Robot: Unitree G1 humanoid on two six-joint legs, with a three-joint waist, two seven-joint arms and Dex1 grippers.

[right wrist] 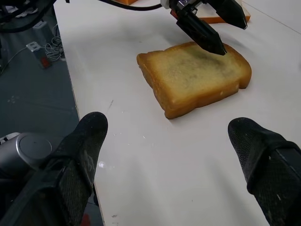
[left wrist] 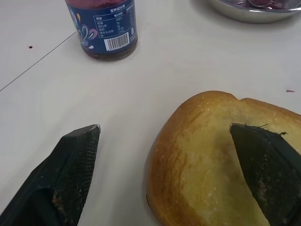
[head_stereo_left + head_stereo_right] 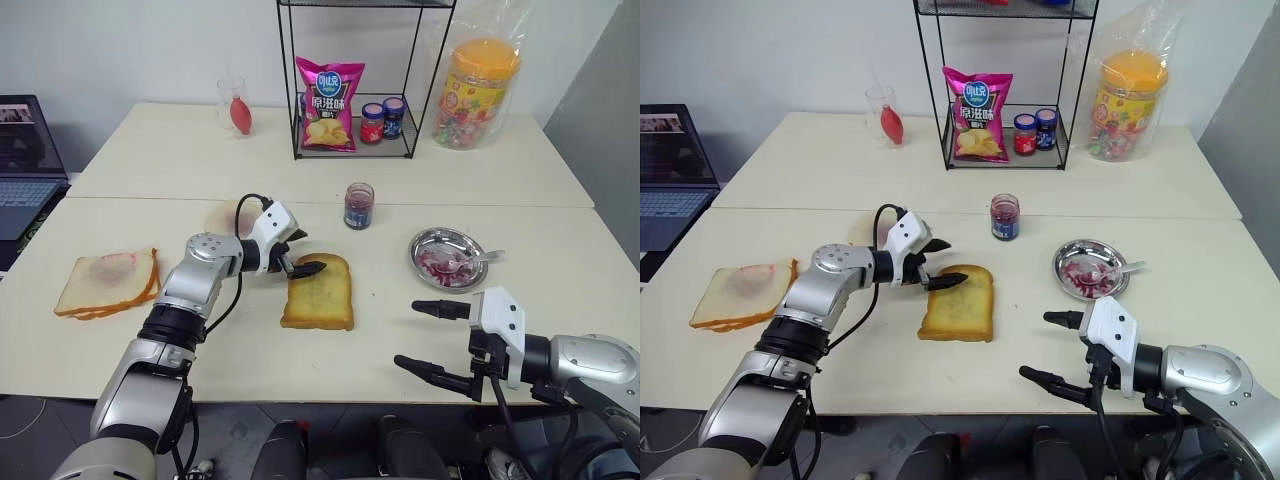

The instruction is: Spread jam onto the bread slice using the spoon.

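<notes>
**Both grippers empty, left one at the far end of the bread**

While I watch through the head camera, the biggest thing before me is the table [image 3: 330, 165], two pale tops pushed together. At its back stands a wire rack [image 3: 357, 80] with a pink chip bag [image 3: 330, 103] and two small lidded jars [image 3: 383, 120]; a candy tub [image 3: 478, 92] sits to its right.

Nearer me, the bread [image 3: 319, 292] lies flat in the middle of the table. My left gripper [image 3: 299, 256] is spread wide and holds nothing: one finger [image 2: 268, 165] sits over the bread's rounded far end, and I cannot tell whether it touches the crust. The other finger [image 2: 70, 169] is over bare table beside the slice. My right gripper [image 3: 432, 340] is also released and empty, at the near table edge, well apart from the bread and to its right.

A stack of pale slices [image 3: 108, 282] lies far to the left. The steel dish [image 3: 447, 256] sits right of the bread, the spoon [image 3: 478, 259] resting in it among red smears. The jam jar [image 3: 358, 205] stands upright beyond the bread.
</notes>
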